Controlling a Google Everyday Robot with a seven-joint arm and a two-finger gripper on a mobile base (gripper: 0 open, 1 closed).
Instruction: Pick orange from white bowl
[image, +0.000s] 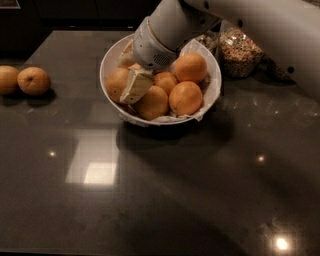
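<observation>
White bowl (104, 64), paper-lined, oranges (186, 97) heaped, jaws inside

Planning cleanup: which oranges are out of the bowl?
The two oranges at the table's left edge; the others lie in the white bowl, with the gripper among them.

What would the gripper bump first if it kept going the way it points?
Probably the left orange: the gripper sits inside the white bowl, pointing down beside it. Depth is unclear, so the lower orange might come first.
</observation>
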